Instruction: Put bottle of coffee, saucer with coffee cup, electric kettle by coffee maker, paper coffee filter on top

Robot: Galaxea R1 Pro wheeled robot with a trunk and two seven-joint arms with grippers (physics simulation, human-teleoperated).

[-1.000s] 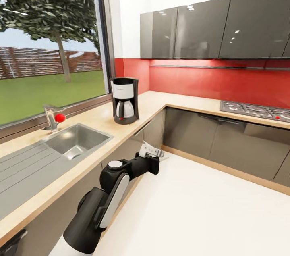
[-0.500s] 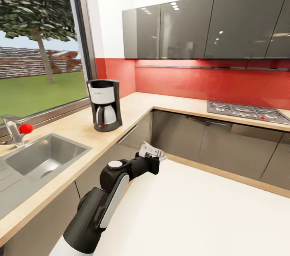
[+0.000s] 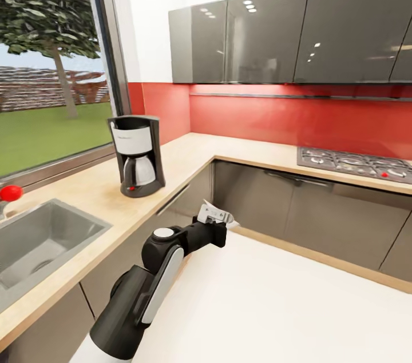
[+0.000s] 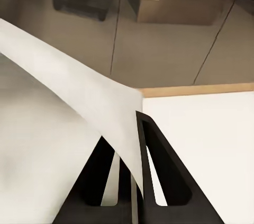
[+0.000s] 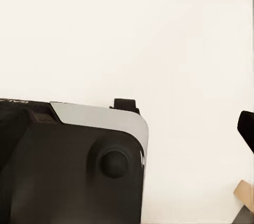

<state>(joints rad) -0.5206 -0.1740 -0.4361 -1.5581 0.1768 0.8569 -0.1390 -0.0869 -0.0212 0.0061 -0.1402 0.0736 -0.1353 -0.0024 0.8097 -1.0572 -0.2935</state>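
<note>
Left gripper (image 3: 219, 218) clamped on paper filter (image 4: 79, 91), low over floor. Coffee maker (image 3: 136, 155) on left countertop (image 3: 189, 157). Filter step in hand; next calls for lifting onto machine top. Right gripper state: cannot tell.

The coffee maker (image 3: 136, 156) is black with a pale grey-white filter basket and a small red switch, on the light beige wood-look kitchen countertop (image 3: 189, 160). Behind runs a red backsplash (image 3: 297, 117) under glossy dark grey cabinets (image 3: 286, 34). The black left gripper (image 4: 127, 168) pinches a white paper coffee filter (image 4: 79, 94).
</note>
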